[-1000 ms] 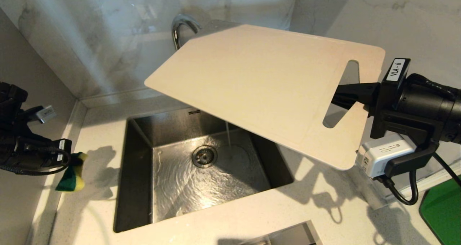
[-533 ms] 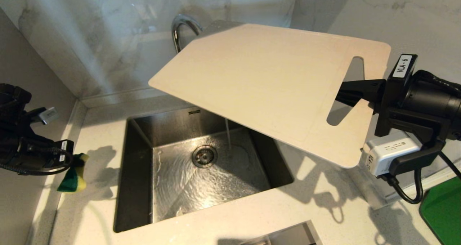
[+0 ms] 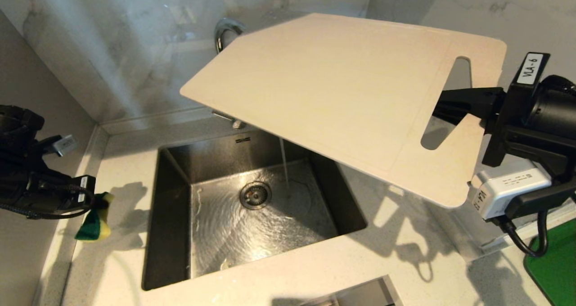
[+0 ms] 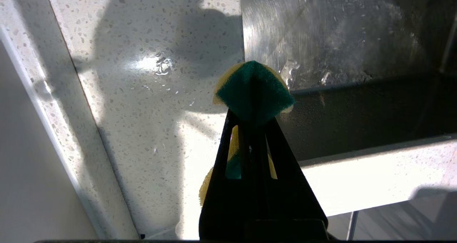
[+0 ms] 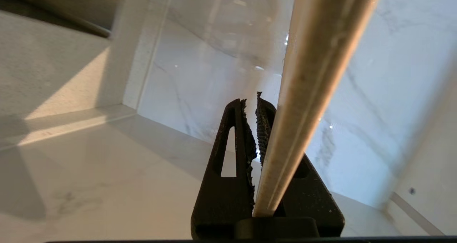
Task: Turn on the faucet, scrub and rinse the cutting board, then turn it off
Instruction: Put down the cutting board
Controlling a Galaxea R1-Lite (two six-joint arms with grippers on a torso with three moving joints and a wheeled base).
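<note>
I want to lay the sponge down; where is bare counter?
Speckled counter between the wall and the steel sink, and the front strip. Crowded right, under the beige plastic cutting board in the right gripper.

The cutting board (image 3: 324, 99) is plain beige-white. The sponge (image 3: 95, 216) is green and yellow. The surface (image 3: 126, 171) is pale with fine dark speckles. The faucet (image 3: 227, 29) is shiny chrome, the sink (image 3: 173, 216) brushed steel grey.

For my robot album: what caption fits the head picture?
Right claw holds cutting board over running sink; left claw grips sponge.
</note>
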